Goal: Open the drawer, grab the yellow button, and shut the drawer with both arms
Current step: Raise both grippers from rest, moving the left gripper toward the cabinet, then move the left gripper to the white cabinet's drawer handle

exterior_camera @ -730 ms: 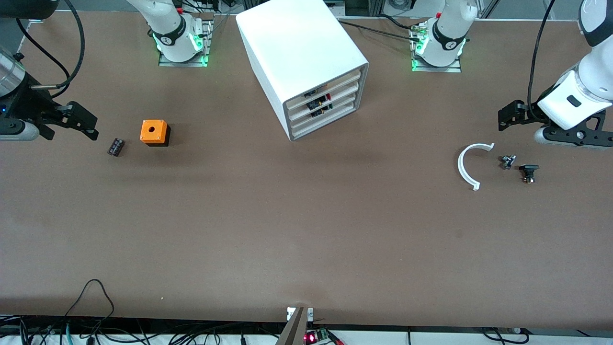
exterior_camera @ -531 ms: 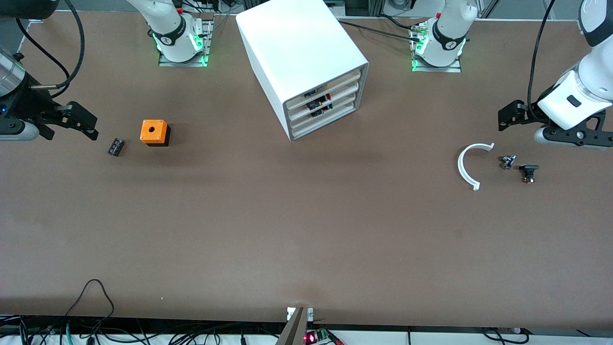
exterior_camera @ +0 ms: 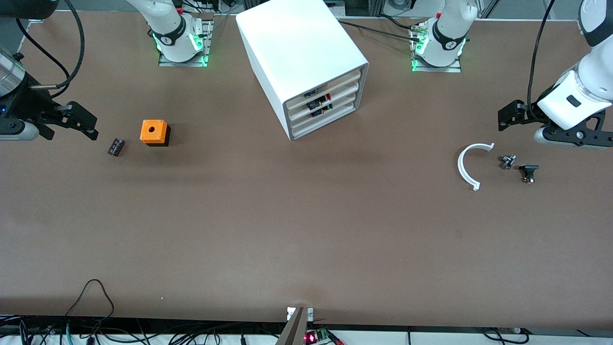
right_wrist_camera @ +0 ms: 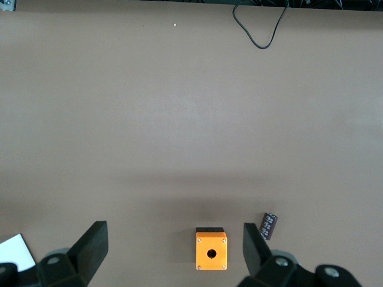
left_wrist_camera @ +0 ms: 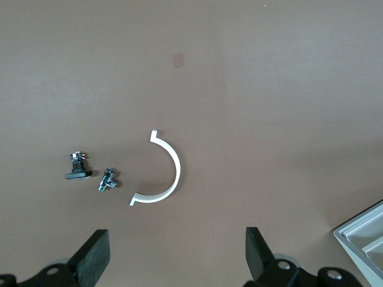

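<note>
The white cabinet (exterior_camera: pixel 299 52) stands toward the robots' bases, mid-table. Its highest drawer (exterior_camera: pixel 342 79) is shut, like the three drawers below it. The button is hidden from view. My right gripper (exterior_camera: pixel 70 132) is open and empty, up in the air at the right arm's end of the table, beside the orange cube (exterior_camera: pixel 154 132). In the right wrist view the right gripper (right_wrist_camera: pixel 173 254) frames the cube (right_wrist_camera: pixel 211 248). My left gripper (exterior_camera: pixel 550 132) is open and empty, up in the air at the left arm's end; in its wrist view (left_wrist_camera: pixel 176 257) nothing lies between the fingers.
A small black ribbed block (exterior_camera: pixel 115 146) lies beside the orange cube. A white half ring (exterior_camera: pixel 467 165), a small metal part (exterior_camera: pixel 507 161) and a small black part (exterior_camera: pixel 528 172) lie near the left gripper. A cabinet corner (left_wrist_camera: pixel 365 233) shows in the left wrist view.
</note>
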You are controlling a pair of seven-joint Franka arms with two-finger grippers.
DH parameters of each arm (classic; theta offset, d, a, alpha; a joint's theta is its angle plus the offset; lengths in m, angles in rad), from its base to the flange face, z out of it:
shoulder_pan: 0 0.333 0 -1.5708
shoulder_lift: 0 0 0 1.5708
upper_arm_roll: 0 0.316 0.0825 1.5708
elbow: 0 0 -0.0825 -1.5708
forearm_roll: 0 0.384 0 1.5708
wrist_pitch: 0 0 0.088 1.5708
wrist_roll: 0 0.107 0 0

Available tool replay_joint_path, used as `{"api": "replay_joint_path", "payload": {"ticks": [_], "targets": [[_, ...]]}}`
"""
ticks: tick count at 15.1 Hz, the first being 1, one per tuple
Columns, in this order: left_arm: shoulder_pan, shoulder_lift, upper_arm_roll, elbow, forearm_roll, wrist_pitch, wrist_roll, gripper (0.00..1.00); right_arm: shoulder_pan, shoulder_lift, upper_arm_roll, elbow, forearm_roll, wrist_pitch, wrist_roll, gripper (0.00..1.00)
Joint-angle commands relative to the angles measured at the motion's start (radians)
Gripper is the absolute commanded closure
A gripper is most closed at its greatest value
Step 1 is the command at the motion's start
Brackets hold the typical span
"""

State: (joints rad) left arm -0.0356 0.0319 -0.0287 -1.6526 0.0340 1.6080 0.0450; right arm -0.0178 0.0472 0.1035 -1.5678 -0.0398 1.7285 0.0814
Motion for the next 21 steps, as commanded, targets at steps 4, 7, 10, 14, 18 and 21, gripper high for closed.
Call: {"api": "replay_joint_path", "payload": {"ticks": [4,7,10,14,18,21], "targets": [[-0.004,-0.018,0.003,-0.006,-0.019,-0.017,0.006,0.0,-0.014,0.028,0.007,0.069,-0.02,0.0,0.006,0.0],[-0.004,-0.018,0.001,-0.006,-0.02,-0.034,0.006,0.0,-0.005,0.037,0.01,0.065,-0.017,-0.009,0.017,0.0],[-0.013,-0.014,0.001,-0.007,-0.02,-0.057,0.004,0.0,-0.007,0.08,0.011,0.058,-0.009,-0.017,0.008,0.0],[-0.018,-0.009,-0.02,-0.007,-0.036,-0.098,0.004,0.0,0.016,0.121,0.013,0.025,-0.009,-0.024,0.011,0.0],[-0.029,0.025,-0.049,-0.007,-0.106,-0.164,0.009,0.0,0.016,0.18,0.012,0.028,-0.018,-0.032,0.012,0.0],[-0.024,0.031,-0.06,-0.025,-0.241,-0.194,0.059,0.0,0.016,0.2,0.012,0.028,-0.019,-0.03,0.014,0.0]]}}
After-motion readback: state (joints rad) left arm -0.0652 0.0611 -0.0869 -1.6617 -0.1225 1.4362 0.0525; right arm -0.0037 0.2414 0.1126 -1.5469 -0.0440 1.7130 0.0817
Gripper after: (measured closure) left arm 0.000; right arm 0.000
